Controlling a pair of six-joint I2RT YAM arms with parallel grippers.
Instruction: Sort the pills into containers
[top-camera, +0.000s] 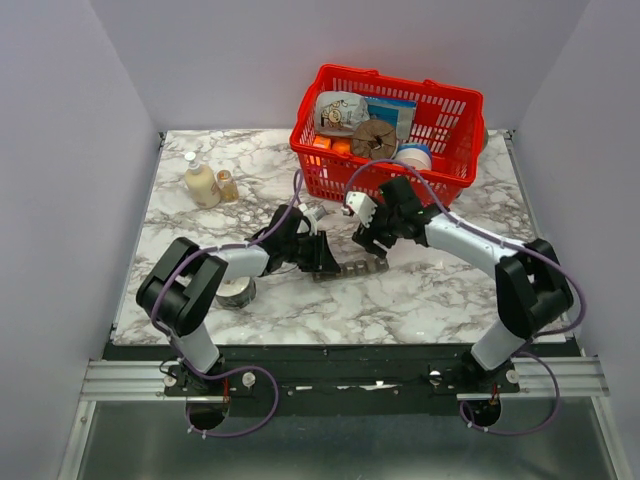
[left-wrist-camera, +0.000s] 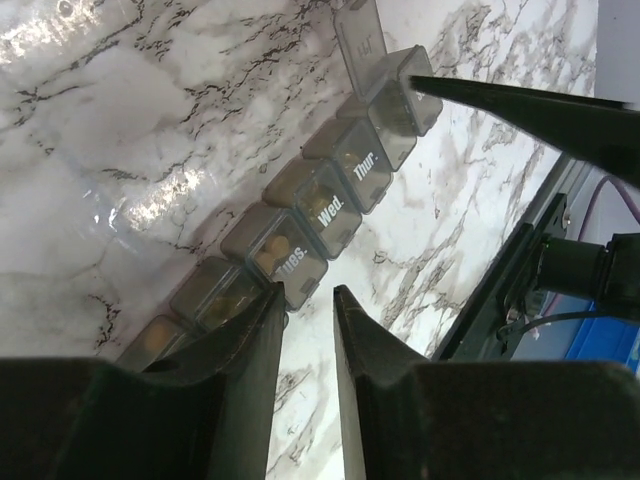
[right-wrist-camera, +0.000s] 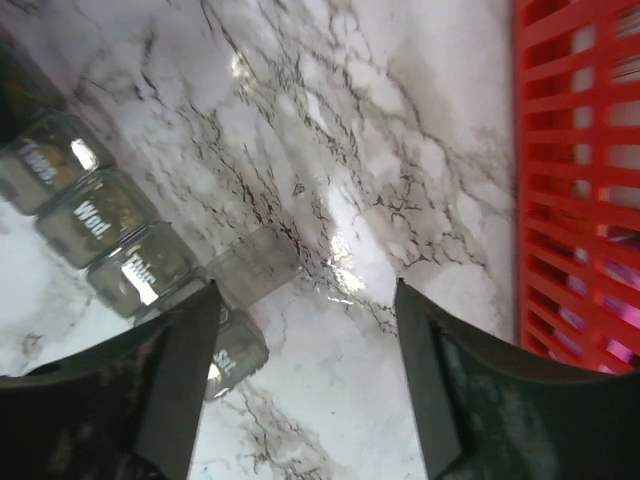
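The containers, a dark grey strip of day-marked compartments, lie on the marble between my two grippers. In the left wrist view the containers run from lower left to upper right; yellowish pills show through the closed lids. One lid near the far end stands up. My left gripper hovers by the "Tues." cell, its fingers a narrow gap apart with only marble between. My right gripper is open wide and empty over the strip's far end, its left finger above the "Sat" cell.
A red mesh basket full of packages stands at the back right, close to the right arm, and the basket fills the right wrist view's right edge. A bottle and small jar stand back left. A round tin sits beside the left arm.
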